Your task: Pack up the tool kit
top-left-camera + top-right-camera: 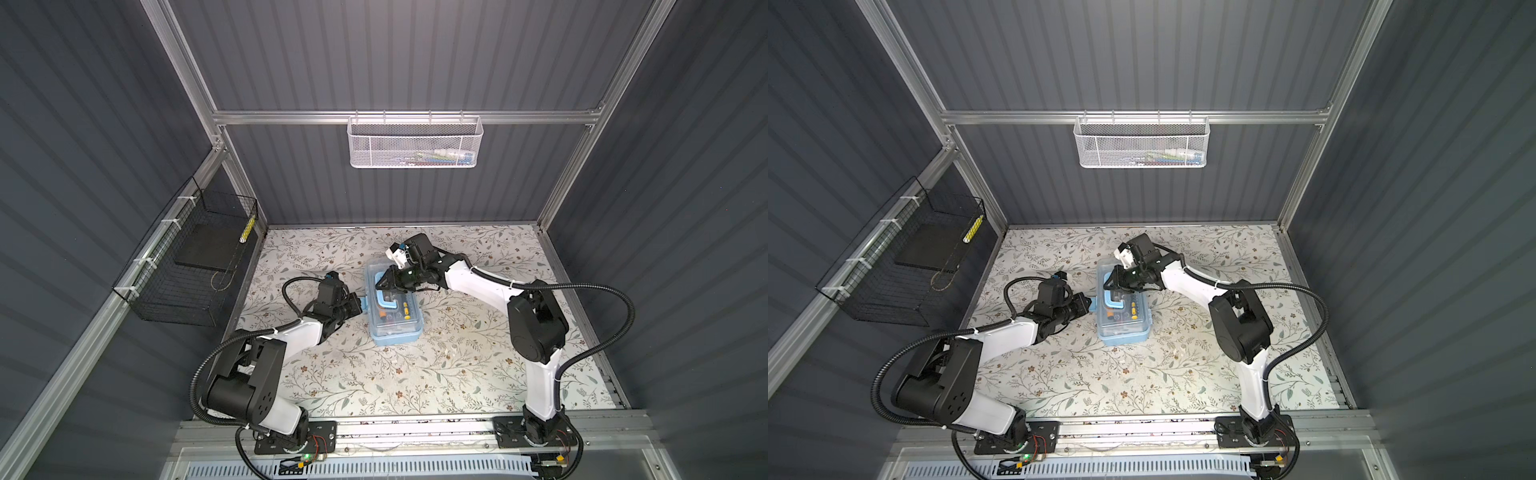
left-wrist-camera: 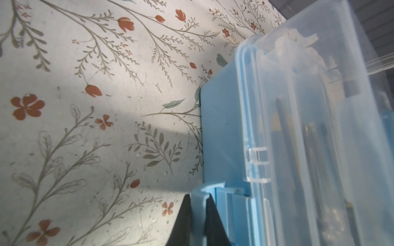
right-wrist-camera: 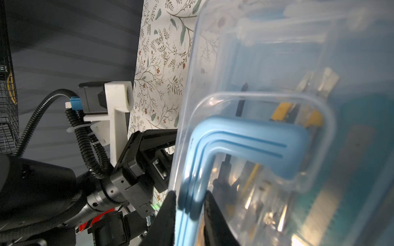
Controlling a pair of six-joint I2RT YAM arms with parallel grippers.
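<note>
**Blue box gripped at latch and handle, mid-table**

On the left wall a black wire basket (image 1: 183, 266) is hung, well apart from the work. Next, the left gripper (image 2: 198, 198) is seen low at the left side of the box (image 1: 390, 307). Its two black fingers (image 2: 184, 219) are clamped on the blue latch (image 2: 200, 189) that stands out from that side. The box itself is set on the flowered table (image 1: 457, 374), about mid-table between the two arms. Its clear lid (image 2: 309, 127) is laid down on the light-blue base. Through the lid yellow-and-black tools (image 3: 283, 110) are made out, though they are too blurred to be told apart. The blue handle (image 3: 245, 138) is laid flat on top of the lid. One leg of it is pinched between the fingers of the right gripper (image 3: 190, 194), whose arm is stretched in from the right over the far end of the box. A white mesh basket (image 1: 415, 141) is hung high on the rear wall.
</note>
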